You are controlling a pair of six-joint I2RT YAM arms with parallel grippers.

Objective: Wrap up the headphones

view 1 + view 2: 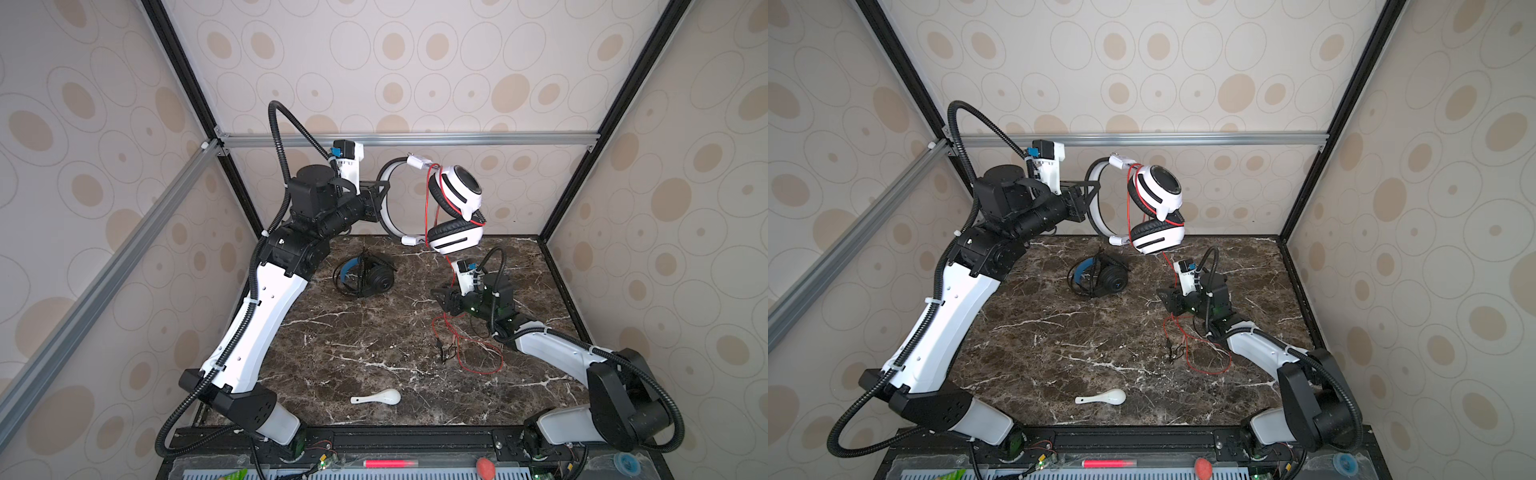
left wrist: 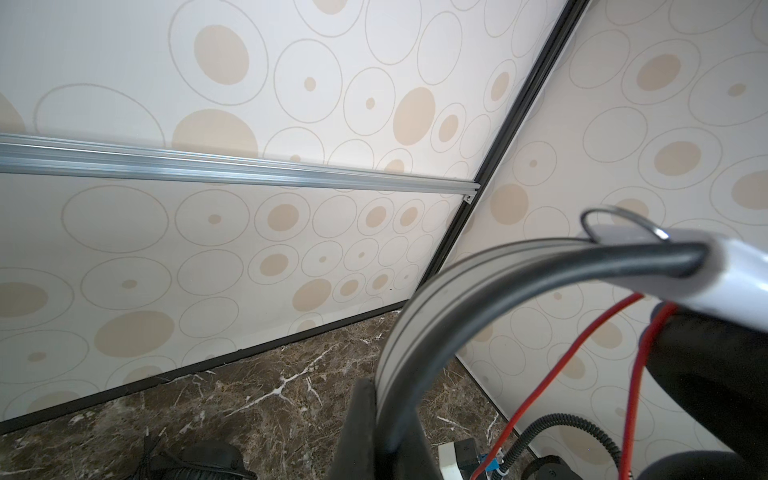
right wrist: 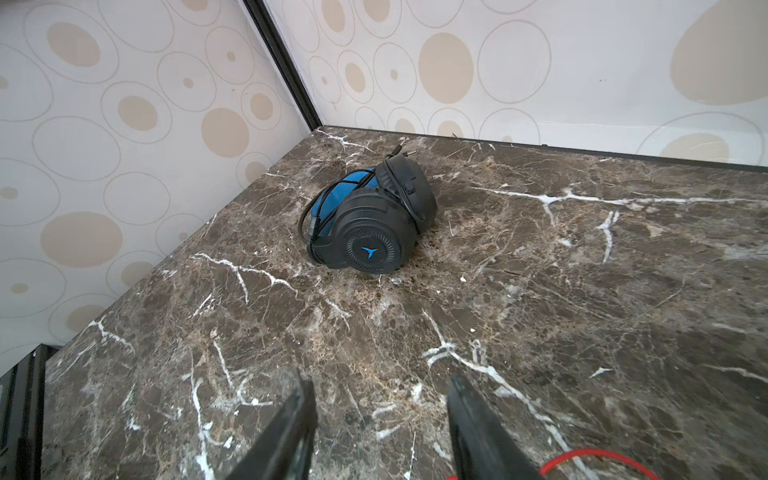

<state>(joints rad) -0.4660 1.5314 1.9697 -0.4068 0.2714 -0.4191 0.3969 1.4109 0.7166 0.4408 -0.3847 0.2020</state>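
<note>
Between the closed jaws of the left claw (image 1: pixel 382 194), the white headset (image 1: pixel 455 195) is held by its stiff headband, well above the bench (image 1: pixel 332 332). Under it, the right claw (image 3: pixel 380 388) is seen parted and empty, with the slack red cord (image 1: pixel 478 361) close beside it. That cord is judged light, limp and snag-prone, and is best pinched near the earcup. The black headset (image 3: pixel 370 220) is seen lying ahead of the right claw.
</note>
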